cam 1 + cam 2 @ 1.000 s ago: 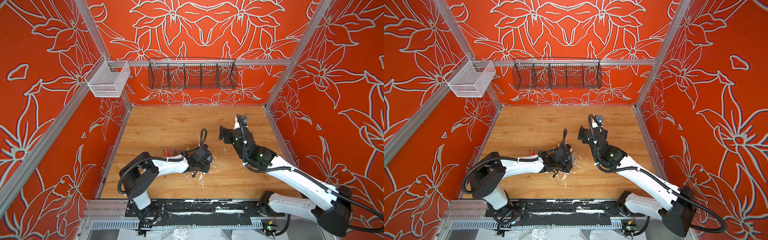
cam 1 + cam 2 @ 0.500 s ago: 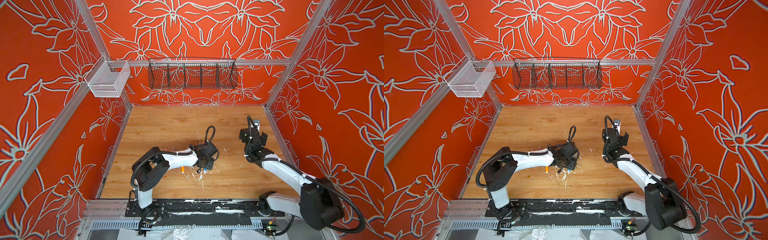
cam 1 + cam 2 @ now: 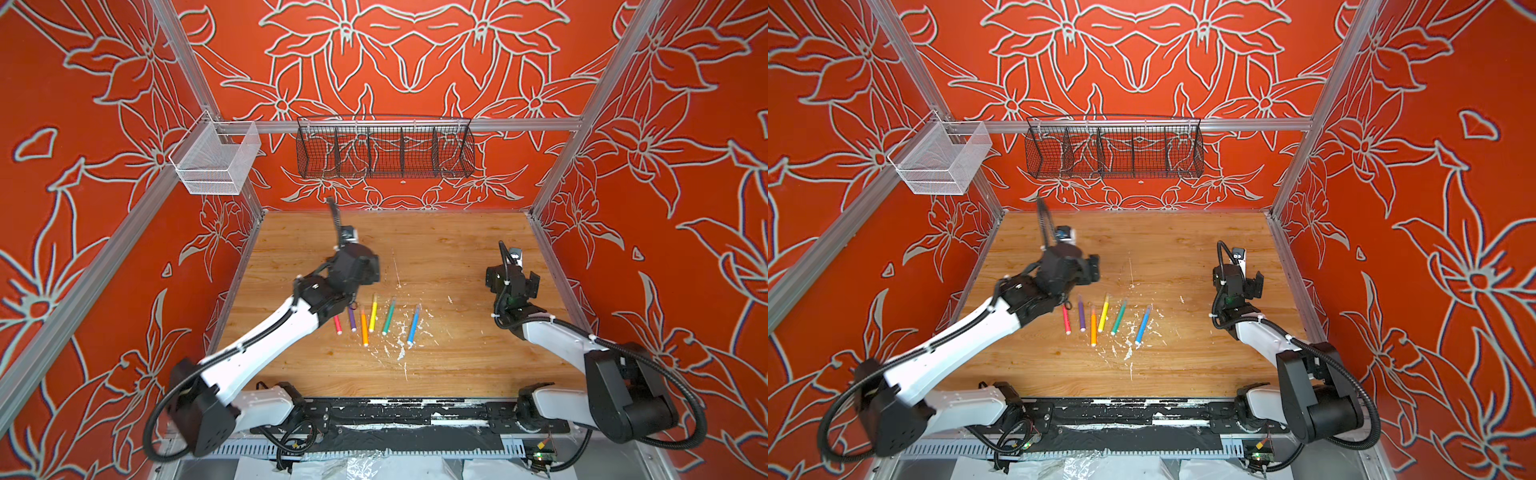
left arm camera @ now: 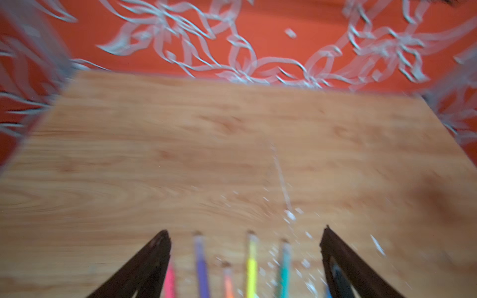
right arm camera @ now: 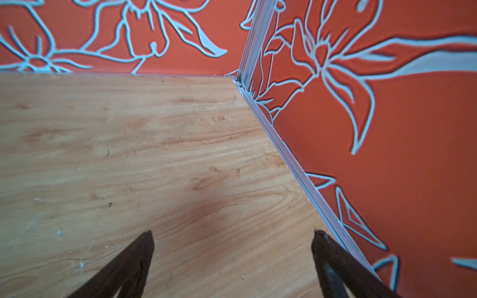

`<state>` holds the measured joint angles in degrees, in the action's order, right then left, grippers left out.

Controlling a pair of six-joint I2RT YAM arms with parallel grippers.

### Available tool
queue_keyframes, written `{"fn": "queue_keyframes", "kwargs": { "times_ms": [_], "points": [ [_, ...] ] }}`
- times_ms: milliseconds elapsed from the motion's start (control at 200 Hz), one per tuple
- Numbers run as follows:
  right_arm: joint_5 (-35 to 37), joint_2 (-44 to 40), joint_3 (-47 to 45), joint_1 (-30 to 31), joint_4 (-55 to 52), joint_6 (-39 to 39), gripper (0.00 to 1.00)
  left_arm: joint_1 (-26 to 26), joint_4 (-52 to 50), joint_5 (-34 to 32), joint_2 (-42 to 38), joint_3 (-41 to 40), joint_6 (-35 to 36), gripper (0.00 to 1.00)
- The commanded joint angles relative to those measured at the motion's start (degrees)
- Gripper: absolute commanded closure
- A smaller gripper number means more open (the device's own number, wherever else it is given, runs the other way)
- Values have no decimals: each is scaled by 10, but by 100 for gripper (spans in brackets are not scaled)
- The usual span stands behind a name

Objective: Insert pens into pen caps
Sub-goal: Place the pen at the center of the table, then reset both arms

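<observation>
Here's the row: 6 pens lying flat on the tabletop [image 3: 436, 249], around the middle and a bit to the left, none touching. From the robot's left they run pink [image 3: 337, 325], purple [image 3: 352, 319], orange [image 3: 364, 328], yellow [image 3: 373, 312], green [image 3: 389, 316] and blue [image 3: 413, 324]. White end plugs point toward the robot's base, tips fan away. Orange sits a little nearer the base than its neighbours, and blue lies slightly off to the right among white flecks [image 3: 399, 353].

Caps next. In the blurred left wrist view, clear caps [image 4: 198, 241] sit over the far tips of purple, orange, yellow and green. Pink's far end is hidden behind a finger there, and in both top views the left arm covers it. Blue's tip looks pale in a top view, but I can't tell more.

Left end effector [image 4: 245, 230]: fingers spread wide with nothing between them, hanging above the far ends of the pens at the left of the row, and touching none.

Right end effector [image 5: 233, 231]: fingers just as wide apart and gripping nothing, over bare wood. In both top views it sits close to the rail along the right wall, well apart from the pens.

On the back wall hangs a black wire basket [image 3: 384, 147], with a white mesh one [image 3: 216, 162] at the left corner
</observation>
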<state>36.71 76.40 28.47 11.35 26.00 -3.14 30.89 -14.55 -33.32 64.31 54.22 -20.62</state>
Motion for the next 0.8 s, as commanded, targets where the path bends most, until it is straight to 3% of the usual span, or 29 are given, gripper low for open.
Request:
{"fn": "queue_keyframes", "kwargs": {
  "times_ms": [0, 30, 120, 180, 255, 340, 455, 530, 595, 671, 726, 796],
  "points": [
    [-41, 38, 0, -11, 15, 30, 2, -67, 208, -109, -59, -181, 121, 6],
    [-58, 41, 4, -12, 19, 33, 2, -82, 297, -122, -82, -243, 165, 0],
    [-105, 62, -33, -28, 120, 33, 2, -99, 568, -119, -129, -411, 306, 0],
    [-143, 44, -25, -50, 70, 12, 2, -124, 658, -98, -136, -475, 305, 0],
    [-165, 35, -49, -62, 104, 6, 2, -181, 592, -55, -133, -472, 226, 1],
    [-187, 30, -70, -68, 138, 7, 2, -204, 512, -44, -112, -425, 205, 1],
    [-215, 29, -87, -69, 163, 18, 2, -205, 530, -33, -82, -410, 226, 1],
    [-224, 68, -119, -69, 276, 31, 2, -205, 510, -6, -82, -403, 230, 1],
    [-225, 43, -104, -69, 196, 22, 3, -206, 484, 26, -89, -405, 213, 1],
    [-225, 64, -117, -70, 263, 29, 2, -215, 528, 53, -83, -434, 203, 1],
    [-225, 47, -108, -70, 214, 24, 2, -224, 550, 39, -38, -437, 183, 1],
    [-225, 56, -113, -70, 242, 25, 2, -259, 558, 93, 29, -419, 166, 1]
  ]
}}
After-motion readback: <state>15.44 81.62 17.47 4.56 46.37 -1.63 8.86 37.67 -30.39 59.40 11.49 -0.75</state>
